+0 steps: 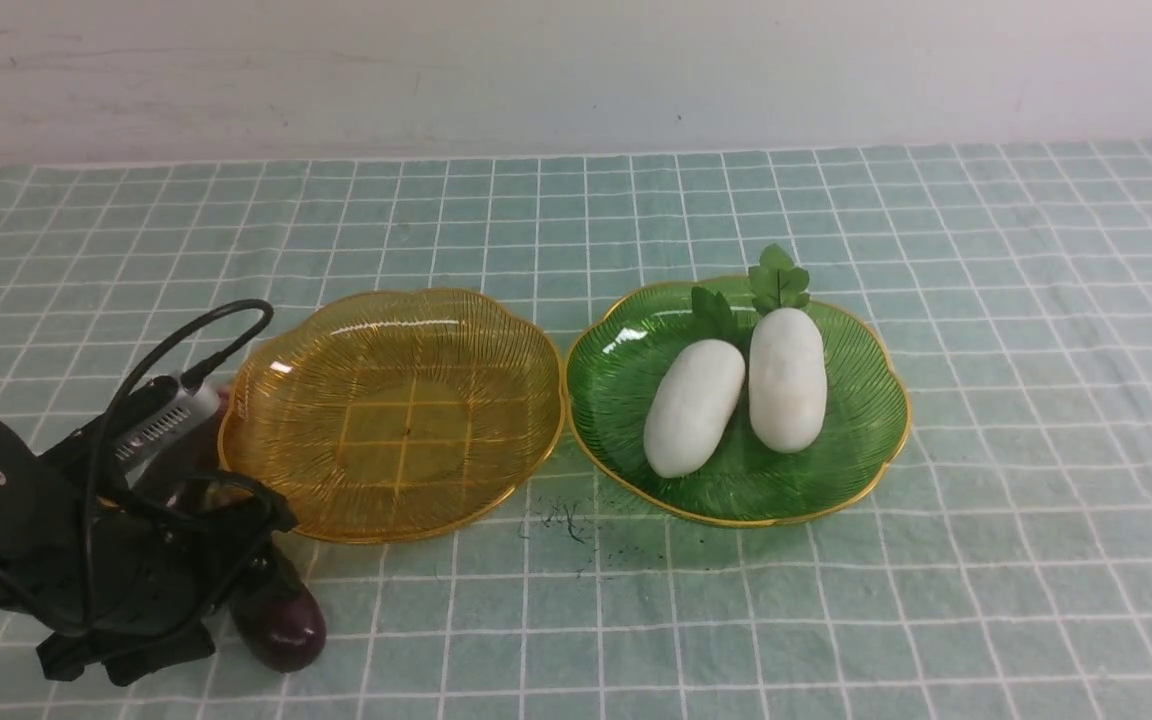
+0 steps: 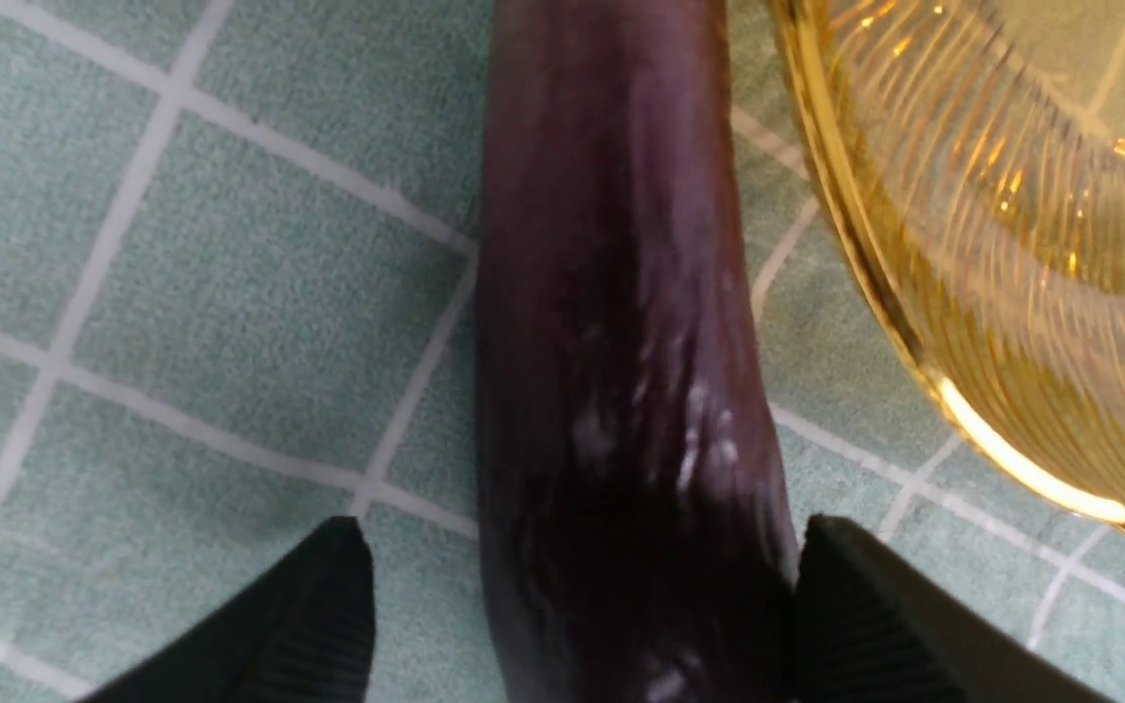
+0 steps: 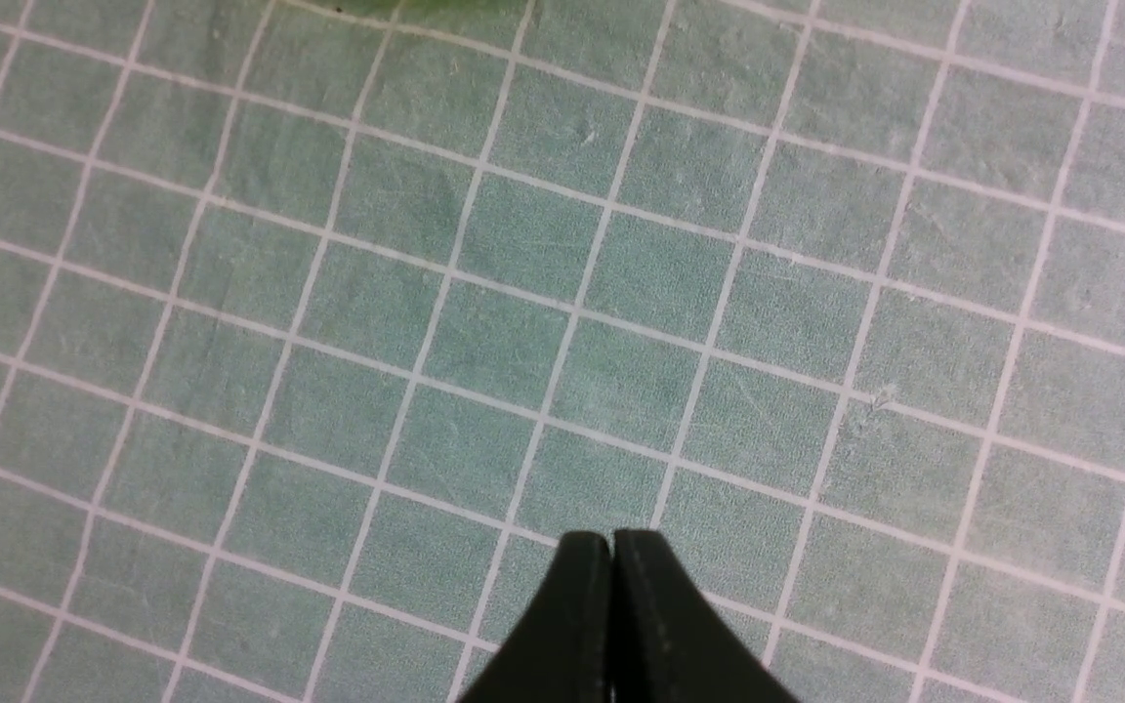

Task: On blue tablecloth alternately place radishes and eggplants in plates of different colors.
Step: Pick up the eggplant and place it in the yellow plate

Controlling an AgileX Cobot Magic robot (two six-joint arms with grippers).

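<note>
- Two smooth, white, oblong toy radishes (image 1: 693,420) with green leafy tops lie side by side in the translucent, gold-rimmed green ribbed plastic plate (image 1: 866,470). This plate sits ahead of the right gripper (image 3: 611,539) and off to its left.
- One slim, glossy, dark purple toy eggplant (image 2: 621,342) lies on the pale teal-blue tablecloth (image 1: 986,300) with its white grid lines, directly between the fingers of the left gripper (image 2: 582,532).
- The left gripper's jaws are spread and straddle the eggplant. One finger (image 2: 865,625) touches or nearly touches the eggplant's side. The other finger (image 2: 299,625) stands clear, with bare cloth showing in the gap.
- In the front view, the eggplant's rounded end pokes out from under the left gripper on the side nearer the robot.
- The translucent, gold-rimmed amber-yellow ribbed plastic plate (image 1: 396,420) sits just to the right of the left gripper, close alongside the eggplant. Whether its rim touches the eggplant cannot be told.
- The right gripper's fingers are pressed flat together over the cloth, well apart from the left gripper.
- Both plates rest between the two grippers, with their rims almost meeting.
</note>
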